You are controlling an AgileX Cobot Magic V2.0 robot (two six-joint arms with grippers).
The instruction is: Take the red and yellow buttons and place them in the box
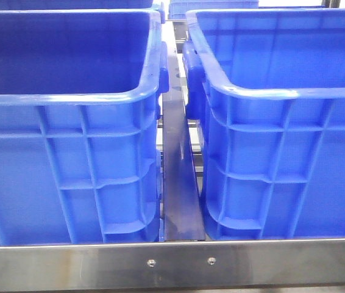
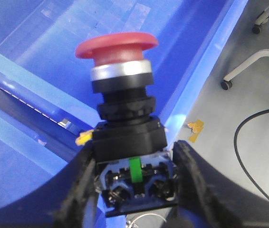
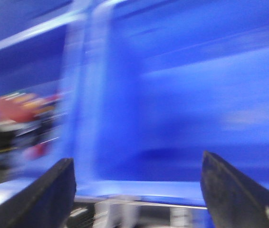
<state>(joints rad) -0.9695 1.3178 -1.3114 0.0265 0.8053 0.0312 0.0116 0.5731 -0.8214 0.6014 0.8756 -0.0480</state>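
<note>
The left gripper (image 2: 133, 190) was clamped on the red button (image 2: 125, 118), its two dark fingers (image 2: 80, 190) pinching the black contact block at the base, one on each side. The button stood upright between them, red mushroom cap on top, a silver collar under it, then black threaded rings, with a green tab showing low on the block. Behind the cap ran the rim of a blue crate (image 2: 206, 61), slanting across the left wrist view, and beyond that rim lay grey floor with a black cable (image 2: 248, 156) and a chair caster (image 2: 226, 84).

The right gripper (image 3: 137, 190) was spread wide, nothing between its fingers, facing a blue crate wall (image 3: 182, 95); the picture was badly smeared, and a red and yellow blur sat off to one side.

From the front, two blue crates (image 1: 69, 159) stood side by side with a narrow gap (image 1: 178, 183) between them, behind a steel rail (image 1: 178, 262). Neither arm showed there.
</note>
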